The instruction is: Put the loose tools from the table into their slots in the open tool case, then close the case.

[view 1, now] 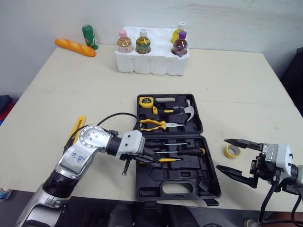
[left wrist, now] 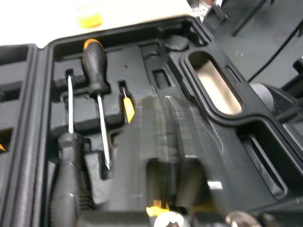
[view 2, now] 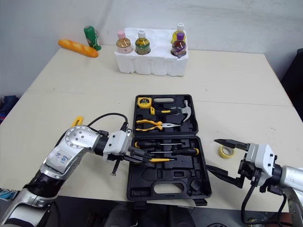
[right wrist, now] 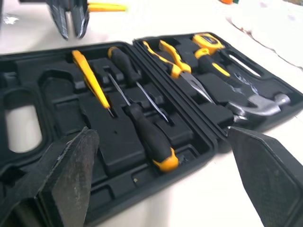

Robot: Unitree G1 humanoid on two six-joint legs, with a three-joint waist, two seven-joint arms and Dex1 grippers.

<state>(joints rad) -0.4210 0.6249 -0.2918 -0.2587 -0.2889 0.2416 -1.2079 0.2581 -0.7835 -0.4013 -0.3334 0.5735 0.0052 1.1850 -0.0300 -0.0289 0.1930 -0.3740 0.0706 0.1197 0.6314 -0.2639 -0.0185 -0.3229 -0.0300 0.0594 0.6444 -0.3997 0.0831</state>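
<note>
The black tool case (view 1: 138,189) lies open at the table's front middle. Its far half holds a tape measure (view 1: 146,100), a hammer (view 1: 189,111) and pliers (view 1: 154,124). In the near half lie two black-handled screwdrivers (view 1: 189,151) and a slim yellow screwdriver (view 1: 170,160). My left gripper (view 1: 152,156) hovers at the yellow screwdriver's handle end, its fingers (right wrist: 60,21) a narrow gap apart and off the tool. A yellow tape roll (view 1: 232,151) lies on the table right of the case. Just beside it, my right gripper (view 1: 222,154) is wide open and empty.
A yellow tool (view 1: 78,126) lies on the table behind my left arm. At the back stand a white foam tray (view 1: 151,66) with several bottles, a bread loaf (view 1: 75,47) and a green bottle (view 1: 90,37). The table's front edge runs just below the case.
</note>
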